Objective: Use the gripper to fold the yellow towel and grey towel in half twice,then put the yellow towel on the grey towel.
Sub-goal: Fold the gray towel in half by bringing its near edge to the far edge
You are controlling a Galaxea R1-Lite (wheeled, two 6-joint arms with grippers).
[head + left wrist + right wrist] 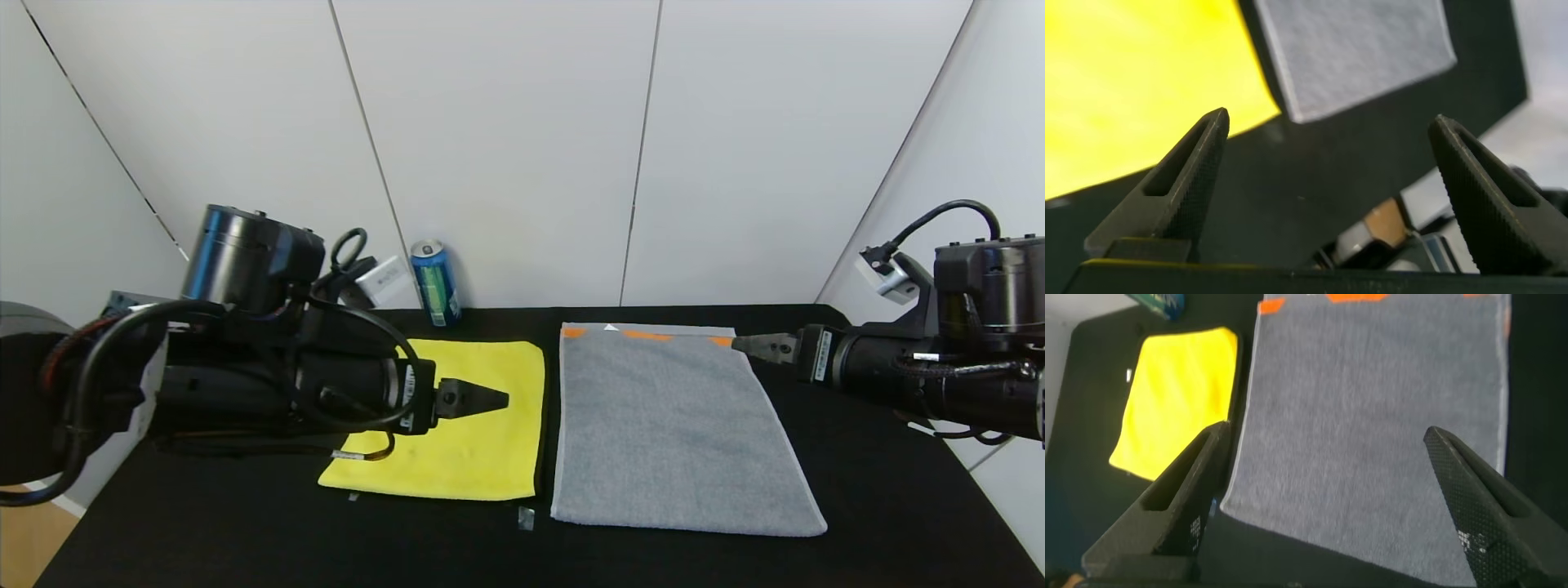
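Observation:
The yellow towel point(469, 420) lies flat on the black table, left of centre, also in the left wrist view point(1135, 73) and the right wrist view point(1176, 396). To its right the larger grey towel point(669, 425) lies spread flat, with orange patches along its far edge point(1372, 416); its near corner shows in the left wrist view point(1355, 49). My left gripper point(490, 400) hovers open above the yellow towel, holding nothing point(1327, 135). My right gripper point(747, 345) hangs open by the grey towel's far right corner, empty point(1327, 449).
A blue drink can point(435, 282) stands at the back of the table point(245, 531) behind the yellow towel. A small scrap point(526, 518) lies near the front between the towels. White wall panels close off the back and sides.

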